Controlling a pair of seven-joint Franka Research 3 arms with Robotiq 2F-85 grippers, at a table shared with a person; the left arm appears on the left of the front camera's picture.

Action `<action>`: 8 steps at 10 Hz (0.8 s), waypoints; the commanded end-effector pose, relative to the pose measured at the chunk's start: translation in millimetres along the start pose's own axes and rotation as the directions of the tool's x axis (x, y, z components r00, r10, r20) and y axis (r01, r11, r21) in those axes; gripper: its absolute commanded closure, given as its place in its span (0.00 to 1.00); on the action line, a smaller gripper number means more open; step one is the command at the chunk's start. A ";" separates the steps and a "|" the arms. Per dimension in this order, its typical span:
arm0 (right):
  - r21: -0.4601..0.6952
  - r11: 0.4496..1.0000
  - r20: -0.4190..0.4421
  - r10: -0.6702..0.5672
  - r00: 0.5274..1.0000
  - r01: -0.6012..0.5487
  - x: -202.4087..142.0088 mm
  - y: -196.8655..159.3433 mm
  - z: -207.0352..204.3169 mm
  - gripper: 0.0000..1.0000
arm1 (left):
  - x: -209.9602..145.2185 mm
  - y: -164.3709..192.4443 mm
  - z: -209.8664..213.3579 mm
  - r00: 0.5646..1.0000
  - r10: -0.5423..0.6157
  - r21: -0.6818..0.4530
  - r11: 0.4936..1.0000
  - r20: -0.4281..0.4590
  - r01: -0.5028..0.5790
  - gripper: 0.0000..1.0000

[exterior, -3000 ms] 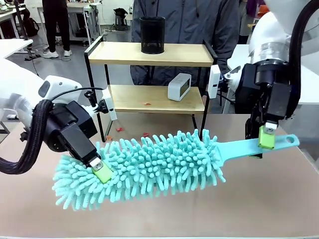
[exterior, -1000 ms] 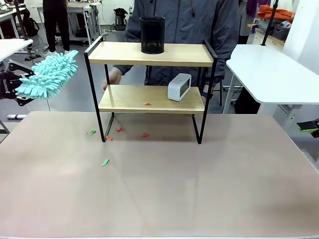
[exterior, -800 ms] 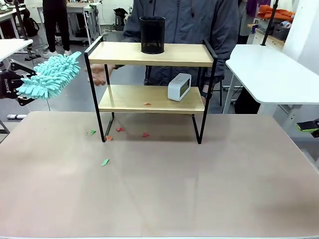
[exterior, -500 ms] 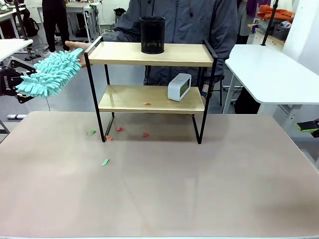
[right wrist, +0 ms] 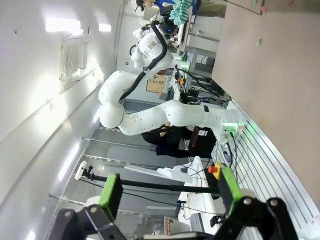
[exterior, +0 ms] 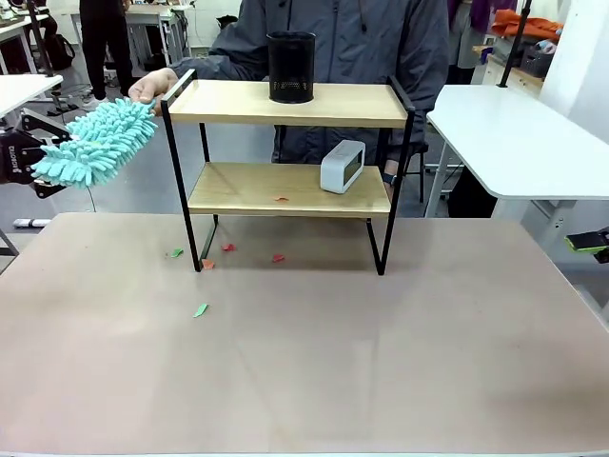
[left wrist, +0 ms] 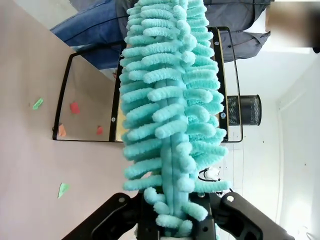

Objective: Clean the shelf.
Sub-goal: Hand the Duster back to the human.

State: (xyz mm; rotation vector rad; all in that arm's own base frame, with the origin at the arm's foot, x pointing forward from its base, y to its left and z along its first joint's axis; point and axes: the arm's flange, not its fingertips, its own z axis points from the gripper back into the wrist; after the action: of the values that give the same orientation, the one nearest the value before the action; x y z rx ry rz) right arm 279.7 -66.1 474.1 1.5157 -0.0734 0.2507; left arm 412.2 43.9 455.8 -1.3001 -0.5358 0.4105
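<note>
The shelf stands at the table's far side, with a black mesh cup on its top board and a white clock on the lower one. A red scrap lies on the lower board. My left gripper at the far left is shut on a teal fluffy duster, whose tip is near the shelf's top left corner. The person's hand is at that corner, beside the tip. In the left wrist view the duster rises from my gripper. My right gripper is open, its fingers empty.
Red, orange and green paper scraps lie on the table near the shelf's left legs, one green scrap nearer me. My right gripper is raised off the table's right edge. A white table stands at the right.
Three seconds ago both grippers held the duster high over the table; now the left alone holds it up at the left. The person's hand has risen to the shelf's top left corner.
</note>
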 end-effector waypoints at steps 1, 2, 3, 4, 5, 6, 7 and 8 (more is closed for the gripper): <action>-0.005 1.000 -0.016 0.017 1.000 -0.017 -0.7 0.6 5.0 0.00 | -0.3 -1.1 1.0 1.000 -0.009 -0.009 1.000 -0.028 0.009 0.84; -0.005 1.000 -0.016 0.017 1.000 -0.017 -0.7 0.6 5.0 0.00 | 0.1 -1.3 0.4 0.999 -0.015 -0.014 1.000 -0.033 0.014 0.32; -0.005 1.000 -0.016 0.017 1.000 -0.017 -0.7 0.6 5.0 0.00 | 0.0 -1.8 0.2 0.999 -0.019 -0.020 1.000 -0.030 0.019 0.24; -0.005 1.000 -0.016 0.017 1.000 -0.017 -0.7 0.6 5.0 0.00 | -0.4 -2.6 1.2 0.999 -0.023 -0.022 0.999 -0.032 0.023 0.00; -0.005 1.000 -0.016 0.017 1.000 -0.017 -0.7 0.6 5.0 0.00 | -0.6 -3.3 2.2 0.999 -0.025 -0.024 0.999 -0.033 0.024 0.00; -0.005 1.000 -0.016 0.017 1.000 -0.017 -0.7 0.6 5.0 0.00 | -1.2 -3.5 3.6 0.999 -0.027 -0.023 0.999 -0.034 0.027 0.00; -0.005 1.000 -0.016 0.017 1.000 -0.017 -0.7 0.6 5.0 0.00 | -1.6 -3.5 5.8 0.999 -0.029 -0.025 0.999 -0.036 0.028 0.00; -0.005 1.000 -0.016 0.017 1.000 -0.017 -0.7 0.6 5.0 0.00 | -2.0 -4.6 10.1 0.998 -0.032 -0.035 0.999 -0.047 0.030 0.00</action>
State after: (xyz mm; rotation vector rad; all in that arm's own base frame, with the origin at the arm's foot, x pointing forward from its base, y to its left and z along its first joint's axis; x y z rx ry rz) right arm 279.7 -66.2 474.1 1.5156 -0.0734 0.2509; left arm 410.2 44.3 459.8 -1.3211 -0.5283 0.3832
